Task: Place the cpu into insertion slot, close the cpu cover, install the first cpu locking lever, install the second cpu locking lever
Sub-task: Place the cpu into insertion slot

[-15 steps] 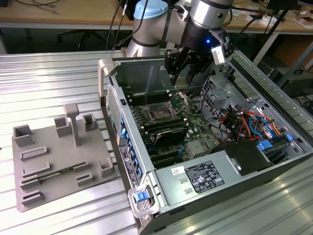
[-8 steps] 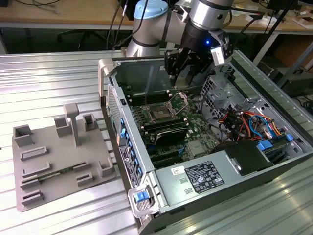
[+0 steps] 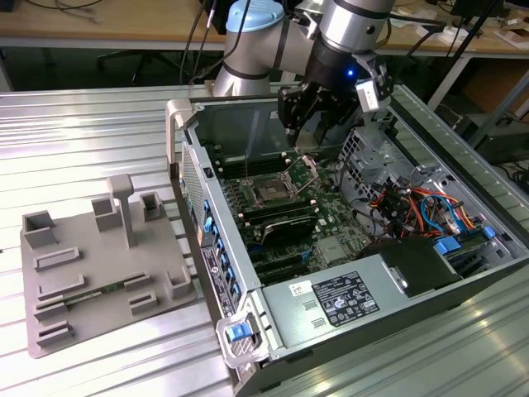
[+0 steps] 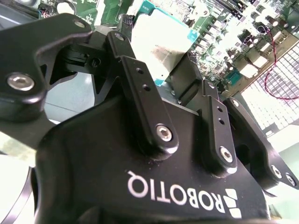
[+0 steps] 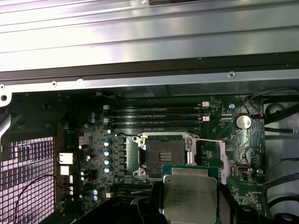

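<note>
The cpu (image 5: pixel 190 196) is held off the board, pinched by two opposite edges between the dark fingers (image 5: pixel 156 198) of the gripper (image 3: pixel 314 128), which are closed against it. It is a flat square chip with a silver-grey metal top whose corners are stepped, set on a thin green rim, and it faces the first wrist view squarely. Just beyond it on the green motherboard (image 5: pixel 93 154) lies the insertion slot (image 5: pixel 163 156), a dark square in a silver rim, uncovered and unoccupied. In the exterior view the cpu cover (image 3: pixel 307 170) stands raised beside the slot. Long black RAM slots (image 5: pixel 154 116) run past the slot's far side, inside the open computer case (image 3: pixel 331 306).
</note>
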`<state>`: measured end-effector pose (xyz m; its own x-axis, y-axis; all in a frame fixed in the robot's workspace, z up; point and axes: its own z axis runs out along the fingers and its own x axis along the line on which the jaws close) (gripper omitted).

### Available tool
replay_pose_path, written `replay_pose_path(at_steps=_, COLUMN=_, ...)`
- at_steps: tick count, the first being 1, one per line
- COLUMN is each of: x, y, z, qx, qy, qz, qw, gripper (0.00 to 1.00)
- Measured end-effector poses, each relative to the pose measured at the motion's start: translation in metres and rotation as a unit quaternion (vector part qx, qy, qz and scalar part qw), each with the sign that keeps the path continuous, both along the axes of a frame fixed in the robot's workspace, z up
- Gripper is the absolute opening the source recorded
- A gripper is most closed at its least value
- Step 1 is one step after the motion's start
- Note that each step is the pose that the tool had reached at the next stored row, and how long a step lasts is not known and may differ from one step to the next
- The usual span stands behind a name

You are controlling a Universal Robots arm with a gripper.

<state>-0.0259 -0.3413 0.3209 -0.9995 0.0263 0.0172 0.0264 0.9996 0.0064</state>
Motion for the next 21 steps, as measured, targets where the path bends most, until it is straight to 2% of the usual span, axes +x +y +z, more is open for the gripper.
replay_pose_path(at_steps=21, x=0.0000, y=0.0000, z=-0.0050, qx=-0.0062, qy=0.0000, qz=0.000, qw=0.99998, gripper=0.55)
